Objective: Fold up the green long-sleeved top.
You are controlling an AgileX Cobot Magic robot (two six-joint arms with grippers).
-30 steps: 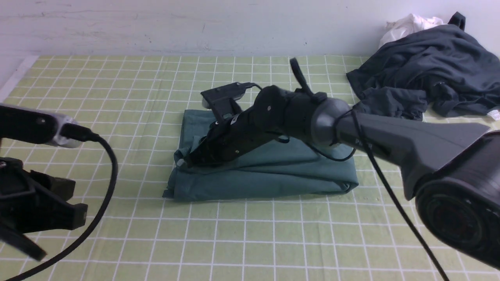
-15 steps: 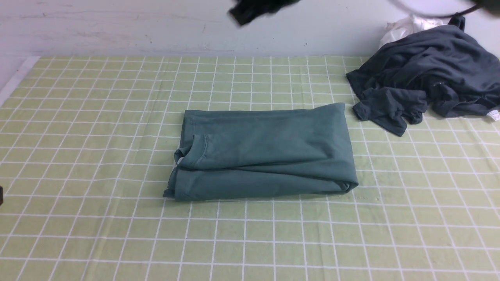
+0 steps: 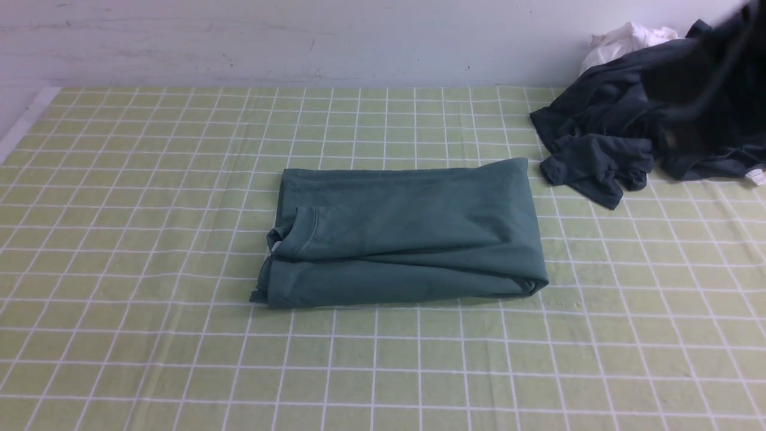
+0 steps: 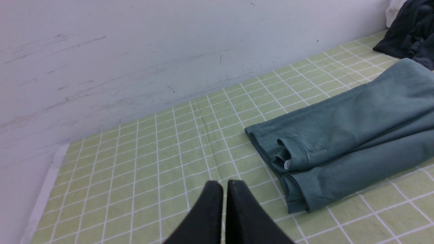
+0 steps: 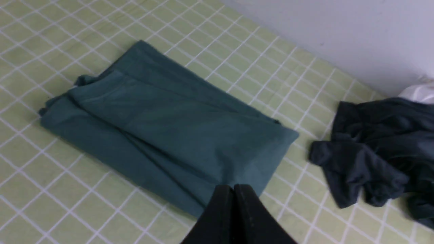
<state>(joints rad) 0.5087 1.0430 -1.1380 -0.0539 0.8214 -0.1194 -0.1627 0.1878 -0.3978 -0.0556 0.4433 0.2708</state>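
The green long-sleeved top (image 3: 407, 233) lies folded into a compact rectangle in the middle of the checked table, its ribbed neck at the left end. Both wrist views show it lying flat, the left wrist view (image 4: 356, 135) and the right wrist view (image 5: 169, 125). My left gripper (image 4: 224, 184) hovers shut and empty above the cloth-covered table, a little away from the neck end. My right gripper (image 5: 234, 187) hangs shut and empty high up on the right. In the front view my right arm (image 3: 706, 78) is only a dark blur at the far right.
A crumpled dark charcoal-grey garment (image 3: 598, 137) lies at the back right, with a small white cloth (image 3: 622, 39) behind it against the wall. The green checked tablecloth (image 3: 149, 179) covers the table, with a pale wall along the back.
My right arm has lifted off the folded top and swung up and away to the right. My left arm has gone from the front view. The top has stayed put.
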